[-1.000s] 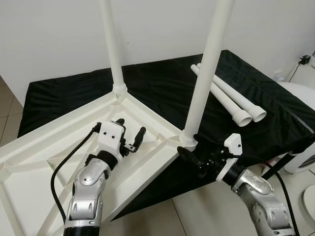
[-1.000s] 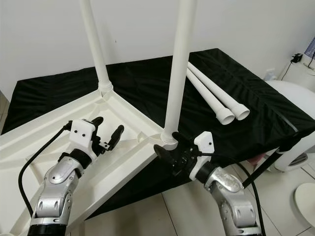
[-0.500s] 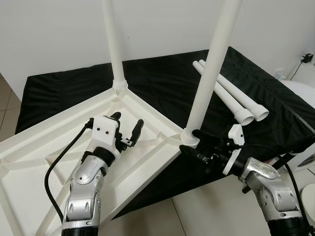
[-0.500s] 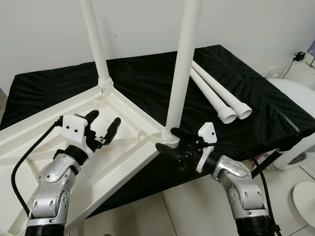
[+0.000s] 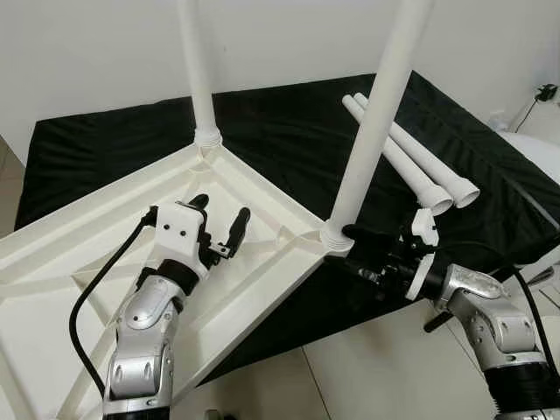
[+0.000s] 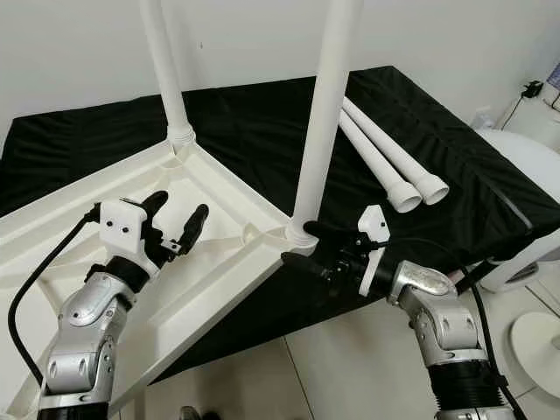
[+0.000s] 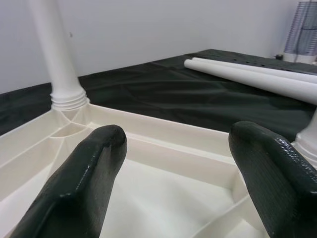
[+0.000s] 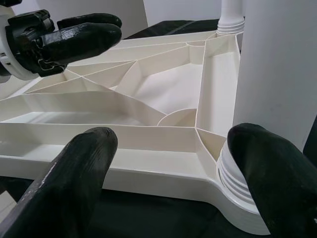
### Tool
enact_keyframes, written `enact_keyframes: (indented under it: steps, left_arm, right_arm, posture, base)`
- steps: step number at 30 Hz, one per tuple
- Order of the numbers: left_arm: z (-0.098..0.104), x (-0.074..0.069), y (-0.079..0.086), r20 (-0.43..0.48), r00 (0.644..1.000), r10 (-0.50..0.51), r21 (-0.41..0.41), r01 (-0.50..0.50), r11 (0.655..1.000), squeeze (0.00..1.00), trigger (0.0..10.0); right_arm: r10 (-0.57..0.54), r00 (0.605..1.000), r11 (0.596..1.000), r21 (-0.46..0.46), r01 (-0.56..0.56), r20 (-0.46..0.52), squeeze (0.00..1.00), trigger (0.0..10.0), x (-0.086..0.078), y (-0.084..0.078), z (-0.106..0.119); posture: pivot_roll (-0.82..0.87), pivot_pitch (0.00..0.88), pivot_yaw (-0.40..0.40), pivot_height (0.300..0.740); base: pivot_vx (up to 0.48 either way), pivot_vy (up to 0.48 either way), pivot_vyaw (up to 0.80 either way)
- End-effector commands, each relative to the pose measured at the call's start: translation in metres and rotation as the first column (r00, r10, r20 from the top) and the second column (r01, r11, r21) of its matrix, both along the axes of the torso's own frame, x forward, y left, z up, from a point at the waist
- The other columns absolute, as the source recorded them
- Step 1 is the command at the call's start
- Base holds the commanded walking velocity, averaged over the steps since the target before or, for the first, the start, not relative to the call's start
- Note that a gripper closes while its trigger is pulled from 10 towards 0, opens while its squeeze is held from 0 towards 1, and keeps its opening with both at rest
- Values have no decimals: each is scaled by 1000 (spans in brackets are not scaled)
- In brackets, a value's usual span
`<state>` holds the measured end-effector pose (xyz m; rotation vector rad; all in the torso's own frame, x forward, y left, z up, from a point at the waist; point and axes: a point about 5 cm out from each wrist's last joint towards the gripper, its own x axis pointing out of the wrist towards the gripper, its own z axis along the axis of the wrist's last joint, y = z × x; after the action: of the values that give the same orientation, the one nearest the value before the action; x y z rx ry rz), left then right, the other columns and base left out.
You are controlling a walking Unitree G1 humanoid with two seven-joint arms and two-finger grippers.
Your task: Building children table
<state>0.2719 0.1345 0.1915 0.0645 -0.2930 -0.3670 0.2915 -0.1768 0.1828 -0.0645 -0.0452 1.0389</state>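
The upturned white children's table (image 5: 262, 219) lies on a black-draped tabletop (image 5: 289, 140), two legs screwed in and standing upright. The right pincer (image 6: 317, 249) is open, its fingertips just short of the near leg's (image 6: 324, 122) threaded base at the corner. The left pincer (image 5: 217, 223), also open, hovers over the ribbed underside. Two loose legs (image 5: 411, 162) lie beyond the right pincer.

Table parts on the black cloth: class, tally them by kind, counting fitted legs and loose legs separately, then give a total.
Upturned white tabletop: 1
Legs standing fitted in its corners: 2
Loose legs lying on the cloth: 2
Total: 5
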Motion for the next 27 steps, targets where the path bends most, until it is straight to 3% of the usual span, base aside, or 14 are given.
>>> enact_keyframes:
  steps: [1, 13, 20, 27]
  left_arm:
    - [0, -5, 2, -17, 993, 114, -70, -115, 991, 0, 10000]
    - [21, -21, -9, 7, 999, 42, -83, -41, 996, 0, 10000]
    - [29, -28, -16, 17, 1000, 22, -111, -20, 994, 0, 10000]
    - [33, -32, -18, 15, 1000, 13, -113, -11, 994, 0, 10000]
  right_arm:
    - [17, 1000, 1000, -11, -17, -22, 0, 10000, 4, 0, -3]
    - [43, 999, 998, -51, -43, 7, 0, 10000, 33, 6, 0]
    - [-75, 995, 996, -49, 78, 60, 0, 10000, 58, 5, 7]
    - [-282, 950, 959, 47, 278, 133, 0, 10000, 80, -3, 25]
  posture:
    - [-44, 196, 4, 740]
    - [0, 227, 0, 740]
    - [18, 233, -9, 740]
    - [25, 234, -8, 740]
  base:
    - [0, 0, 0]
    - [0, 0, 0]
    - [0, 0, 0]
    - [0, 0, 0]
